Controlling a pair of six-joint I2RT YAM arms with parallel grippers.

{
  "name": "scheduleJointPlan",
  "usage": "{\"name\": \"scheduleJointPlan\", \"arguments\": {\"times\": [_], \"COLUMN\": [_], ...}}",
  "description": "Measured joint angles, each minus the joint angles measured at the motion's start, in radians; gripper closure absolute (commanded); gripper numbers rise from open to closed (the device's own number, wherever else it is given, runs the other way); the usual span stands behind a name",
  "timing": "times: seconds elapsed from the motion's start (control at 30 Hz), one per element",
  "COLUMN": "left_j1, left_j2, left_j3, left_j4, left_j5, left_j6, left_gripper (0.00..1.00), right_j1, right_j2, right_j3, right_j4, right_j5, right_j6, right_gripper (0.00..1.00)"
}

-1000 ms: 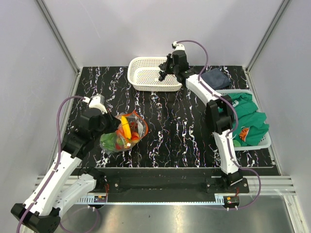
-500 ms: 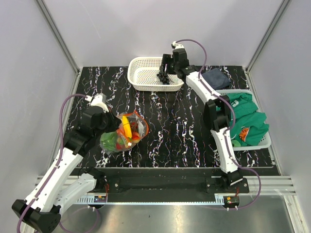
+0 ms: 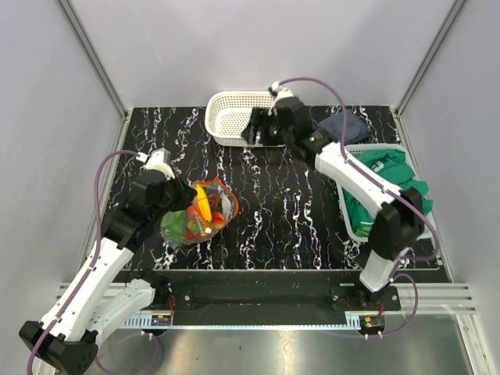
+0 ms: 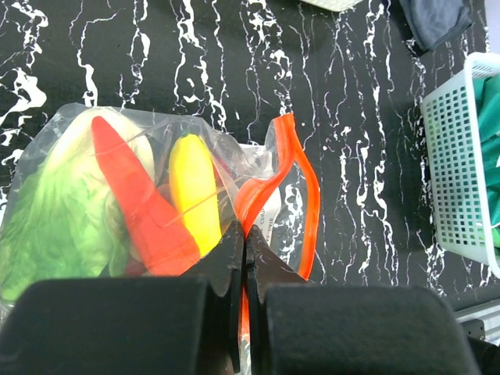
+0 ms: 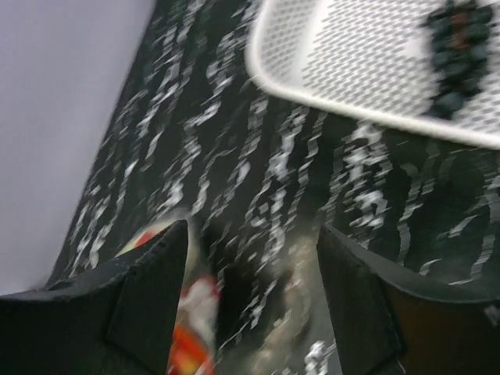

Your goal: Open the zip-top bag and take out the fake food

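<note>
The zip-top bag [image 3: 201,215] lies on the black marbled table at the left, its orange zip strip [image 4: 291,168] gaping open. Through the clear plastic I see a yellow banana [image 4: 191,191], a red pepper [image 4: 133,195] and green lettuce [image 4: 47,215]. My left gripper [image 4: 244,230] is shut on the bag's orange zip edge. My right gripper [image 3: 256,131] hangs open and empty over the near rim of the white basket [image 3: 226,117]. In the right wrist view, a dark grape bunch [image 5: 457,43] lies in that basket [image 5: 328,101], and the picture is blurred by motion.
A second white lattice basket [image 3: 426,228] with green cloth [image 3: 391,176] stands at the right edge. A dark blue cloth [image 3: 348,125] lies behind it. Grey walls close in the table on three sides.
My right gripper has opened and dropped the grape bunch into the white basket, then pulled back over its near rim. The left gripper keeps its hold on the bag.
</note>
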Motion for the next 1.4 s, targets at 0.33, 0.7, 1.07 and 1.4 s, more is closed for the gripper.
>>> {"name": "scheduleJointPlan", "arguments": {"times": [0.33,0.7,1.07,1.4], "left_j1": [0.000,0.000,0.000,0.000], "left_j2": [-0.023,-0.036,-0.037,-0.034], "left_j3": [-0.001,-0.029,-0.042,-0.054], "left_j4": [0.006,0.034,0.042,0.052], "left_j5": [0.008,0.031,0.038,0.058], "left_j6": [-0.013,-0.036,-0.058,-0.060], "left_gripper": [1.00,1.00,1.00,1.00], "right_j1": [0.378,0.436,0.435,0.418], "right_j2": [-0.213,-0.169,0.000,0.074], "right_j3": [-0.354,-0.462,-0.423,-0.407], "right_j4": [0.128,0.275,0.507,0.560], "right_j5": [-0.001,0.002,-0.085,-0.072], "right_j6": [0.078,0.135,0.033,-0.048], "right_gripper": [0.50,0.66,0.63,0.59]}}
